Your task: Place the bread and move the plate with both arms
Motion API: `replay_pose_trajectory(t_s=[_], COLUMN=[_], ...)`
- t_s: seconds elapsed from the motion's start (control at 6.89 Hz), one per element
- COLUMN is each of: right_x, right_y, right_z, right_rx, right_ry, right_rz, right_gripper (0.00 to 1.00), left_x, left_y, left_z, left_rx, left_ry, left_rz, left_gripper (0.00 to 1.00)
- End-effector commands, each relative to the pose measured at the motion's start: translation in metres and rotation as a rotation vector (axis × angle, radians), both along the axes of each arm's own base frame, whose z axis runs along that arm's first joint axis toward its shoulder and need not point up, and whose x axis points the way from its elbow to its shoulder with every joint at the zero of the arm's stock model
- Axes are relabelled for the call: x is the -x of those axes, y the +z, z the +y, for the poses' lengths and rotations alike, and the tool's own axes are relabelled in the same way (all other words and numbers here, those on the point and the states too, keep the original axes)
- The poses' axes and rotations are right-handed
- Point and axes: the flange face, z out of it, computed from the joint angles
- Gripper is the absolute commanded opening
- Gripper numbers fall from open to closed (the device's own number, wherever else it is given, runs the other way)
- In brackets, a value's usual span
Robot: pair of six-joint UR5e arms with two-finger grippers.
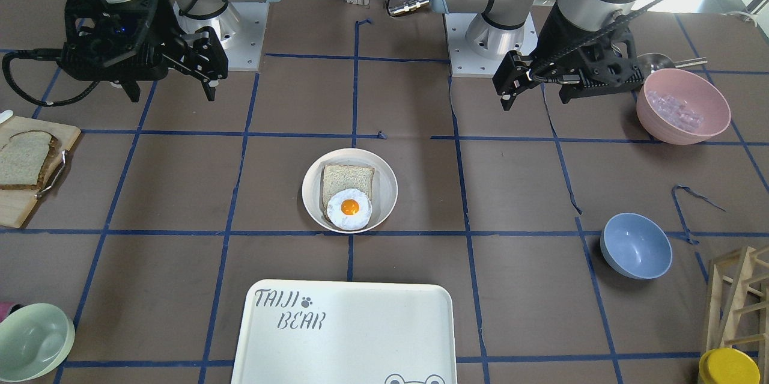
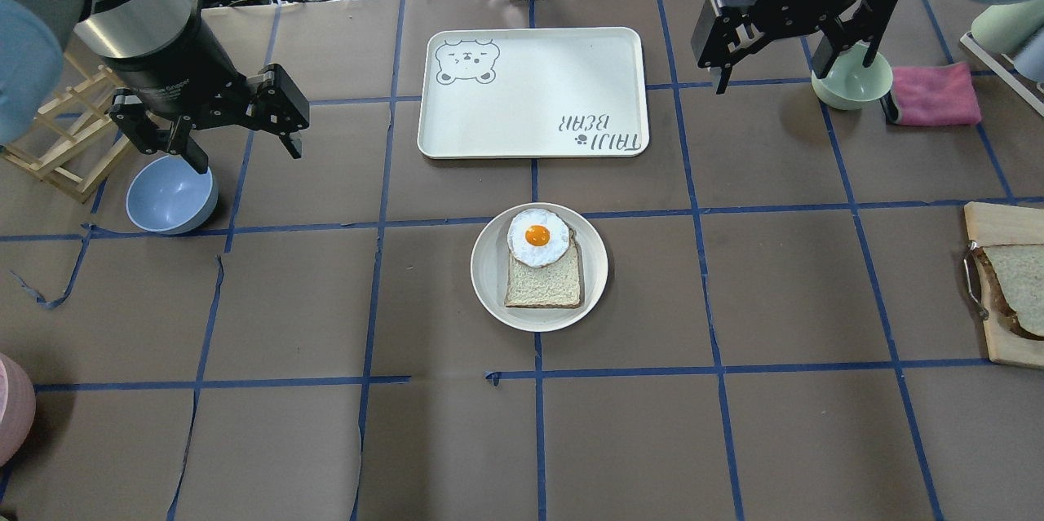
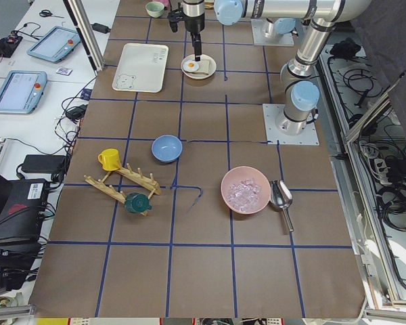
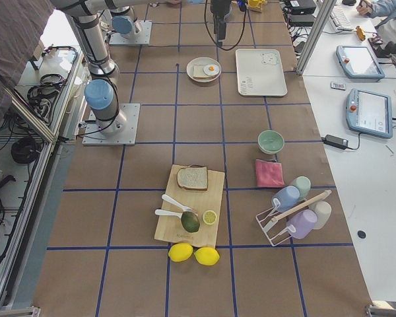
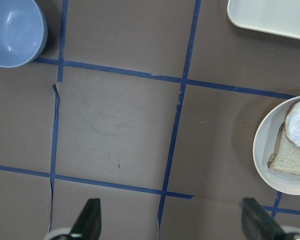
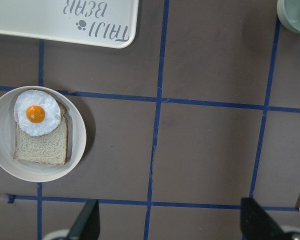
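Observation:
The bread (image 1: 23,158), a dark-crusted slice, lies on a wooden cutting board (image 1: 17,211) at the table's end on my right; it also shows in the overhead view (image 2: 1018,286) and the right side view (image 4: 193,177). The plate (image 1: 384,192) sits mid-table and holds a paler square slice topped by a fried egg; it shows too in the overhead view (image 2: 489,268) and both wrist views (image 5: 267,145) (image 6: 77,135). My left gripper (image 2: 245,156) (image 1: 534,94) and right gripper (image 2: 795,77) (image 1: 170,95) hover open and empty, well apart from plate and bread.
The white "TAIJI BEAR" tray (image 2: 530,89) lies beyond the plate. A blue bowl (image 2: 171,195) sits off to the side of my left gripper, a green bowl (image 2: 852,81) off to the side of my right. A pink bowl of ice (image 1: 683,106), pink cloth (image 2: 934,93) and wooden rack (image 2: 57,146) stand at the sides.

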Motion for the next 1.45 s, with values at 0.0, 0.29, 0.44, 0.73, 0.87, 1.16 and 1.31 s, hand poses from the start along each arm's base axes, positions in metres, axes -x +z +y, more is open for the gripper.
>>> replay_pose_trajectory(t_s=[0.0,0.29,0.44,0.73,0.87,1.16,1.31], right_x=[0.0,0.0,0.0,0.025,0.066,0.19,0.236], right_y=[-0.004,-0.003,-0.003,-0.003,-0.008,-0.062,-0.101], right_z=[0.003,0.003,0.002,-0.006,-0.013,-0.008,0.004], right_rx=[-0.032,-0.028,-0.028,-0.022,-0.049,-0.176,-0.222], right_ry=[-0.003,-0.003,-0.004,-0.027,-0.048,-0.177,-0.241], right_rz=[-0.005,-0.005,-0.005,0.01,0.009,0.095,0.164], right_gripper=[1.0,1.0,1.0,1.0,1.0,1.0,0.94], left_x=[0.0,-0.001,-0.001,-0.001,-0.001,-0.001,-0.001], left_y=[-0.001,-0.002,-0.002,-0.002,-0.001,-0.003,-0.002], left_z=[0.0,0.0,0.0,0.0,-0.001,-0.001,-0.001], left_rx=[-0.002,-0.004,-0.004,-0.002,0.001,-0.002,0.001], left_ry=[0.0,0.001,0.0,-0.001,0.0,-0.001,-0.001], left_rz=[-0.001,-0.004,-0.007,-0.009,-0.008,-0.009,-0.009], left_gripper=[1.0,1.0,1.0,1.0,1.0,1.0,1.0])
